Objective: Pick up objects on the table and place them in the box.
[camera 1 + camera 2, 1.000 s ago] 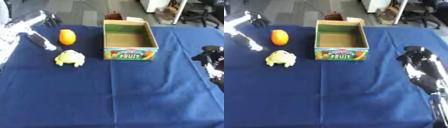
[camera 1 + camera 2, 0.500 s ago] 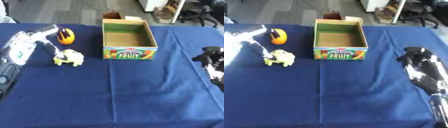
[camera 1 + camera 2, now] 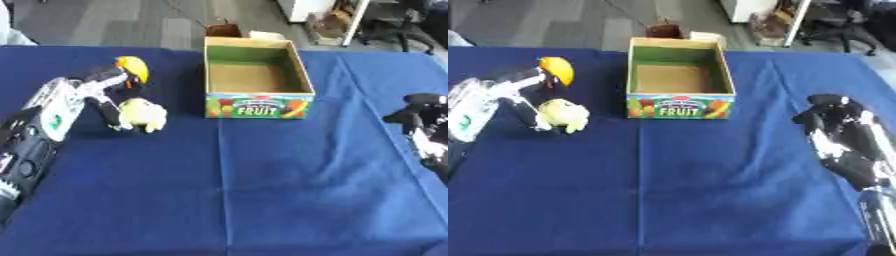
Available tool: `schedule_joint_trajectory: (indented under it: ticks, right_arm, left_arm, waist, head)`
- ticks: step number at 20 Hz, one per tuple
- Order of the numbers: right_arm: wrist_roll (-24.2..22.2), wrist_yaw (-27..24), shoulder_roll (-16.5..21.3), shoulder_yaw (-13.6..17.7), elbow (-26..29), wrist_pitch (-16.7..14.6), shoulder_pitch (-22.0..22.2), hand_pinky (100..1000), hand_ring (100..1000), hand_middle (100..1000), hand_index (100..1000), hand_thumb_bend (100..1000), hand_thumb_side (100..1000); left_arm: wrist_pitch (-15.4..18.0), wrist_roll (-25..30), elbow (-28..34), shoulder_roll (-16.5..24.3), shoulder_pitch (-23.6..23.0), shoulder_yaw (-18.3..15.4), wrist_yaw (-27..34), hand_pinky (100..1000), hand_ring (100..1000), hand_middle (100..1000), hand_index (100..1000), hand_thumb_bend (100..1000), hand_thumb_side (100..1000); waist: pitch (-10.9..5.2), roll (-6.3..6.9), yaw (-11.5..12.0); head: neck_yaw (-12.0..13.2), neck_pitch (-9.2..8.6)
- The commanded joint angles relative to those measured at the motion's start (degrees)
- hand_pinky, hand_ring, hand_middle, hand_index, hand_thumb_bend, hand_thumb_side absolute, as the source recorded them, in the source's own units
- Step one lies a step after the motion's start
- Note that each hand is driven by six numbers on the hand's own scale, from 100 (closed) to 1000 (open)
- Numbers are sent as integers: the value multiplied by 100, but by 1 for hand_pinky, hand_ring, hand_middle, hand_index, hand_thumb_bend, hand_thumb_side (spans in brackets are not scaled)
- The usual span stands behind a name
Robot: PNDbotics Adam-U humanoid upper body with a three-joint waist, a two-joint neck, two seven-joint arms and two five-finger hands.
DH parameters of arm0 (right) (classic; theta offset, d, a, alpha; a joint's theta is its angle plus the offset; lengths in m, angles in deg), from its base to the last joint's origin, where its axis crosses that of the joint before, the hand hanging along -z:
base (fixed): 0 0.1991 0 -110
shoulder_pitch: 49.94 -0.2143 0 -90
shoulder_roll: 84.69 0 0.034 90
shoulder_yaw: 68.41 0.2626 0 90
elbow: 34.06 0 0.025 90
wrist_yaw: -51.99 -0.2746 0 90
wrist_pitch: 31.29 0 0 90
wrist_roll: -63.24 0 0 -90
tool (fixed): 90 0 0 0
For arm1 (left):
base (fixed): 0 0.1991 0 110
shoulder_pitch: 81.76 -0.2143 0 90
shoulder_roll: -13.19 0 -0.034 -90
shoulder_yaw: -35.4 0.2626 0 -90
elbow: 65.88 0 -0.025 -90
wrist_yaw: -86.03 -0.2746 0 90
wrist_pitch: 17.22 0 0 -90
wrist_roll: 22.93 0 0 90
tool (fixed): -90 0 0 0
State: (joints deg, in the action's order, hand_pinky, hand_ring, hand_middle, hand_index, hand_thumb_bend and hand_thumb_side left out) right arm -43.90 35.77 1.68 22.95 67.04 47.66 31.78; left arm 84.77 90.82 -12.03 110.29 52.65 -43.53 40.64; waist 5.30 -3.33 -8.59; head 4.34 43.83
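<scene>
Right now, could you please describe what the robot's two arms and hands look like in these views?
The left arm has a silver-white forearm casing with a small green marking, then black segments lower down. The left hand has dark, slender fingers. The right hand is glossy black and bulky, on a black forearm with pale reflections.

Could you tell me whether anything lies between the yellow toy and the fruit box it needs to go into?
Nothing visible does. Only bare blue tablecloth separates the yellow toy from the fruit box, which is open-topped and looks empty. The left hand sits at the toy's far-left side, by the orange.
</scene>
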Motion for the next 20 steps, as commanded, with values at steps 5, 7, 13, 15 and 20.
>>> schedule_joint_trajectory:
  ticks: [5, 7, 13, 15, 20]
  right_arm:
    - [-9, 18, 66, 24, 62, -7, -67, 706, 602, 498, 722, 100, 100]
    - [-8, 19, 65, 26, 63, -5, -68, 706, 602, 498, 723, 100, 100]
    - [-8, 16, 70, 24, 69, -3, -72, 706, 601, 498, 722, 100, 100]
    - [-15, 15, 73, 17, 68, 1, -79, 706, 601, 498, 722, 100, 100]
    - [-63, -22, 54, -42, 85, 17, -185, 706, 601, 498, 723, 100, 100]
  left_arm:
    - [-100, -449, -72, 30, 42, -99, -86, 591, 354, 337, 519, 333, 131]
    - [-146, -526, -9, 45, 43, -127, 47, 582, 326, 302, 491, 305, 129]
    - [-398, -640, 781, 111, 180, -301, 946, 596, 315, 282, 481, 226, 111]
    - [-489, -649, 1014, 125, 283, -314, 1151, 599, 319, 286, 484, 229, 108]
    - [-549, -704, 1112, -4, 604, -246, 1214, 603, 339, 306, 501, 260, 104]
  waist:
    - [-54, 13, -16]
    - [-53, 14, -23]
    - [-54, 25, -50]
    - [-53, 32, -72]
    - [-1, 36, -208]
  head:
    - [-23, 28]
    - [-29, 28]
    - [-24, 28]
    - [-1, 28]
    - [71, 28]
